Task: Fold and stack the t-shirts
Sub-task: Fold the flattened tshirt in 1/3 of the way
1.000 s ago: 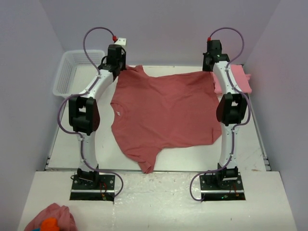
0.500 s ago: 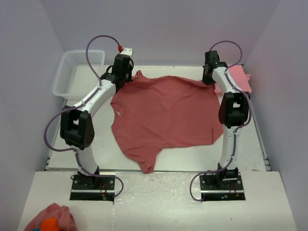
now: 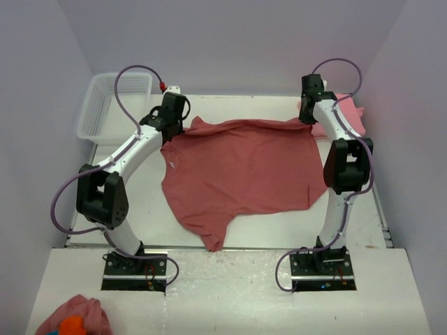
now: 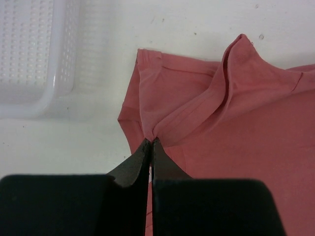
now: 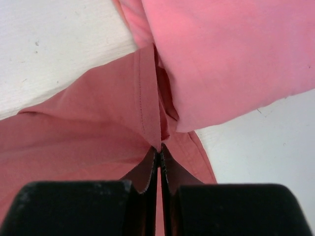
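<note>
A dusty rose-red t-shirt (image 3: pixel 237 167) lies spread across the middle of the white table, its far edge lifted and drawn toward me. My left gripper (image 3: pixel 180 129) is shut on the shirt's far left sleeve corner (image 4: pixel 150 132). My right gripper (image 3: pixel 305 120) is shut on the shirt's far right hem corner (image 5: pixel 150 118). A lighter salmon-pink folded t-shirt (image 3: pixel 346 115) lies at the far right; it fills the upper right of the right wrist view (image 5: pixel 231 54), just beyond the right gripper.
A white plastic basket (image 3: pixel 112 105) stands at the far left, also in the left wrist view (image 4: pixel 34 54). A small pink cloth lump with an orange patch (image 3: pixel 73 317) lies on the near shelf at the left. Purple walls enclose the table.
Both grippers have pulled the shirt's far edge toward me, folding it over. The shirt's far corners have left the back of the table.
</note>
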`<action>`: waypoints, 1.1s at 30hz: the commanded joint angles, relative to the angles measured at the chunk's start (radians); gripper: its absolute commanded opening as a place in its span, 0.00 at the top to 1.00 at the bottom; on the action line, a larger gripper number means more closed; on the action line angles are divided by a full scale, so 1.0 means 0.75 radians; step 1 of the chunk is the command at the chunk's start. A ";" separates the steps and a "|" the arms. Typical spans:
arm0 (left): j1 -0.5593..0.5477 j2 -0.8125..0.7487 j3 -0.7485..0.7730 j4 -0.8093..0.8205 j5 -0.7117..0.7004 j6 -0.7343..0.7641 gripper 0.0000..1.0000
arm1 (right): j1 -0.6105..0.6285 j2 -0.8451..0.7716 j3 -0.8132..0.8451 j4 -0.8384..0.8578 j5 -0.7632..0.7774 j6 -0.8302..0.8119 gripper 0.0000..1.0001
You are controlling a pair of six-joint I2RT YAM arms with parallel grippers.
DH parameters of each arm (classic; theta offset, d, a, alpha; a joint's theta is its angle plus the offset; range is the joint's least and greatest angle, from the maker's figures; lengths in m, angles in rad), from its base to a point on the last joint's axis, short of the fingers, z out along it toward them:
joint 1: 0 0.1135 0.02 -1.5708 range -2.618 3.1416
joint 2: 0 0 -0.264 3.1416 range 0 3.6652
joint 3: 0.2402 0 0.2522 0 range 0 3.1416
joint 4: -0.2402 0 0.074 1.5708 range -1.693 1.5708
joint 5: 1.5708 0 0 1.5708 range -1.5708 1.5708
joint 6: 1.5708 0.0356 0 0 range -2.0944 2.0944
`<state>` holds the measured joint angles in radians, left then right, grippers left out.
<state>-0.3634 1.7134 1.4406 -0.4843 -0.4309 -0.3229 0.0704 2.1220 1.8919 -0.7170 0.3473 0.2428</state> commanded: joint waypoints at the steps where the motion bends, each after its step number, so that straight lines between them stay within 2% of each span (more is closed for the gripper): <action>1: -0.008 -0.092 -0.037 -0.048 -0.047 -0.062 1.00 | -0.016 -0.086 -0.025 0.013 0.079 0.044 1.00; 15: -0.049 -0.235 -0.254 -0.076 -0.029 -0.130 1.00 | -0.057 -0.119 -0.148 0.003 0.126 0.100 1.00; 33: -0.092 -0.272 -0.372 -0.148 -0.078 -0.205 1.00 | -0.057 -0.099 -0.170 -0.020 0.118 0.112 1.00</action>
<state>-0.4263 1.5467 1.1786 -0.5770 -0.4541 -0.4442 0.0315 2.1040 1.7573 -0.7227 0.4034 0.3073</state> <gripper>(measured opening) 0.003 0.006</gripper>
